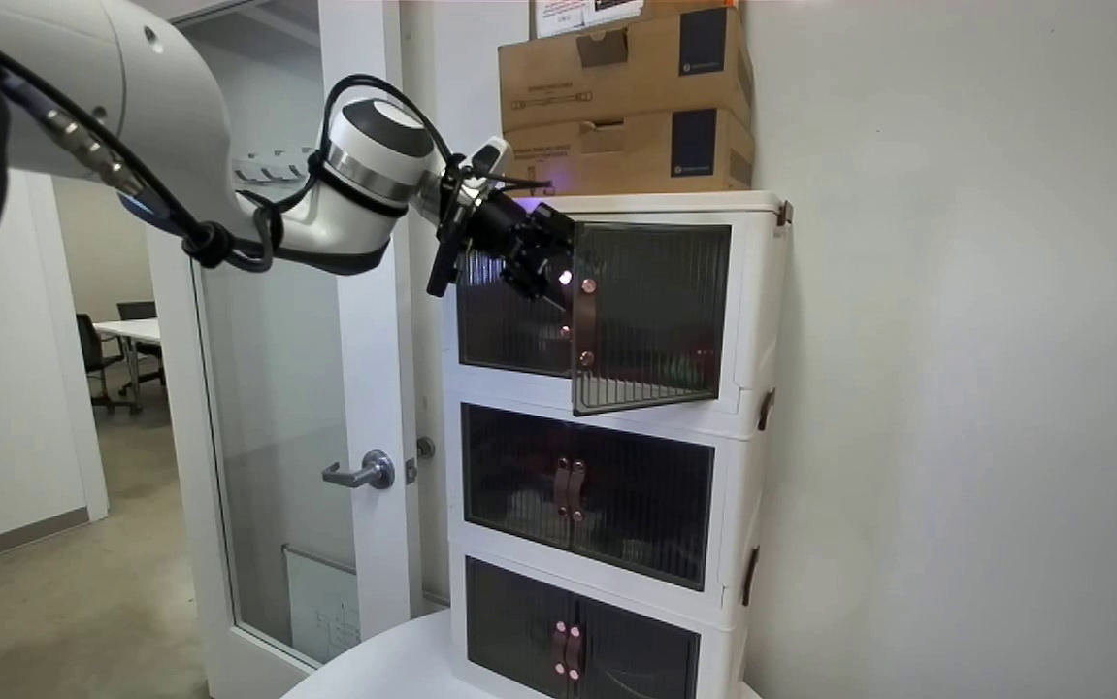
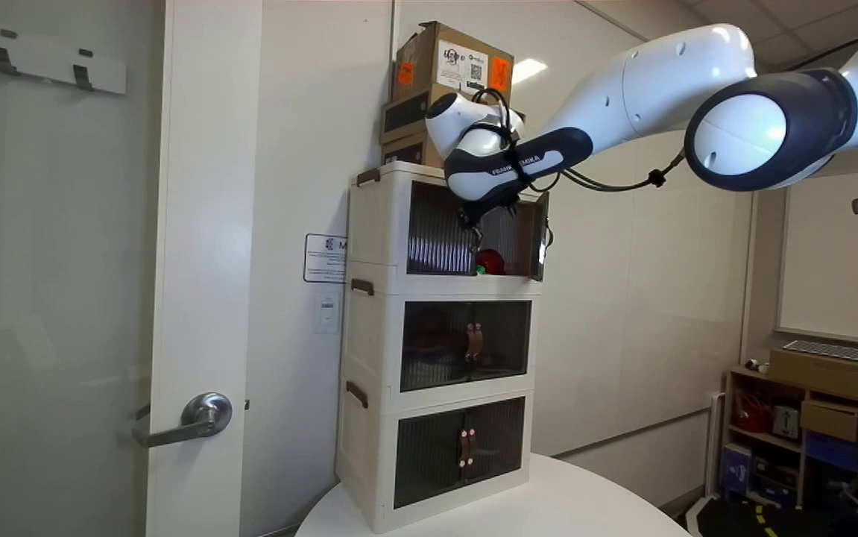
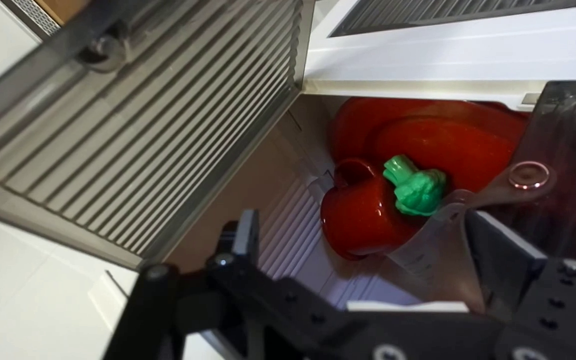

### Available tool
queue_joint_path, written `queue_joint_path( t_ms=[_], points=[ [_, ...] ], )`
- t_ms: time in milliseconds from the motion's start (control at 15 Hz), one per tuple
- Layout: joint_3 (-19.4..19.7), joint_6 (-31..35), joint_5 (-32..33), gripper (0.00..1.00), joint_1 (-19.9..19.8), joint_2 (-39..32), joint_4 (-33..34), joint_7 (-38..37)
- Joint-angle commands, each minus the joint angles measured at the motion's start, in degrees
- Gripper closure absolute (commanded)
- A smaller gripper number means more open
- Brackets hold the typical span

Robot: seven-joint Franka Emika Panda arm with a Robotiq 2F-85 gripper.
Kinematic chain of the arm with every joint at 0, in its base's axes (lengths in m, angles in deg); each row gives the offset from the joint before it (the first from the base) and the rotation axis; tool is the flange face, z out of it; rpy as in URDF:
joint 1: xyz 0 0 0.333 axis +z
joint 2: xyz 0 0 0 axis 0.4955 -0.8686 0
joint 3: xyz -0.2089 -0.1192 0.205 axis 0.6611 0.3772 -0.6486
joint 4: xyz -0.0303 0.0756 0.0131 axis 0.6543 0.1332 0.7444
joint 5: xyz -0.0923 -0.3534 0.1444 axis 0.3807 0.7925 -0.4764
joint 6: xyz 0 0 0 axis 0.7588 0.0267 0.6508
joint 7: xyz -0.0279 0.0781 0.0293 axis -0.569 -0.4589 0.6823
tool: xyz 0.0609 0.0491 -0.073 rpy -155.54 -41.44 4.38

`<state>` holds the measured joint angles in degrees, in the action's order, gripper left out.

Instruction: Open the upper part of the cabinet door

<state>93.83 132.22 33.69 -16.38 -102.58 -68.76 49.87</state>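
Observation:
The white cabinet [image 1: 757,320] shows three stacked compartments with dark ribbed fronts. At the top, one leaf of the upper part of the cabinet door [image 1: 655,311] is swung outward, and its ribbed panel [image 3: 167,120] fills the upper left of the wrist view. Its twin leaf [image 2: 440,231] looks shut in its frame. My gripper [image 3: 375,237] is open before the uncovered half of the compartment, with nothing held. One finger [image 3: 503,250] is close to the shut leaf's strap handle [image 3: 529,175]; contact cannot be told. In an exterior view, the gripper [image 1: 550,272] partly overlaps the swung leaf's edge.
Inside the compartment are a red mug [image 3: 358,215], a green broccoli-like piece [image 3: 420,190] and a red plate [image 3: 448,132]. Cardboard boxes [image 1: 616,87] are stacked on the cabinet. It stands on a round white table [image 2: 585,500] close to a wall. A glass door [image 1: 277,437] is beside it.

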Motion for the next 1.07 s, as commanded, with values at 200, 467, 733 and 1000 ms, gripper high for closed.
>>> queue_joint_path(
  t_ms=[200, 467, 733, 1000],
  points=[
    [3.5, -6.5, 1.6, 0.0, 1.1, -0.3, -0.6, -11.1],
    [3.4, -10.3, 1.5, 0.0, 3.1, 0.1, -1.8, -14.6],
    [3.1, -14.2, 1.1, 0.0, 4.4, 0.8, -2.7, -16.9],
    [2.4, -19.7, 0.0, 0.0, 3.8, 0.6, -2.4, -18.7]
  ],
)
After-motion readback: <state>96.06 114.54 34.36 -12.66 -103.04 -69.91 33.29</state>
